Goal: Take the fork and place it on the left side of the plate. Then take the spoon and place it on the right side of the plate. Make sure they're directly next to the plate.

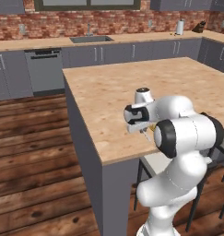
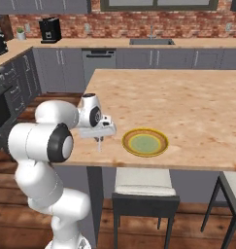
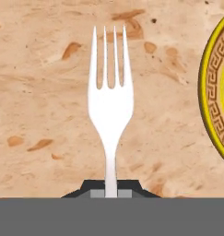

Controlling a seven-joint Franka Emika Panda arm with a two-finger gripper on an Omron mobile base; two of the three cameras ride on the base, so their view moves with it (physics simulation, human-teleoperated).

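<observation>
Pinching the fork [image 3: 110,108] by its handle, the claw [image 3: 111,188] hangs over bare counter [image 3: 39,92], plate [image 3: 215,92] just beside it, seemingly to set it down there

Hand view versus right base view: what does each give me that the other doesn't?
Hand view alone: the thin white fork in detail, four tines pointing away, handle clamped in the tool, and the key pattern on the rim of the round yellow-rimmed plate. Right base view alone: the whole plate with its pale green centre, a grey stool below, and the sink wall. Both: fork over the wooden counter, beside the plate.
</observation>
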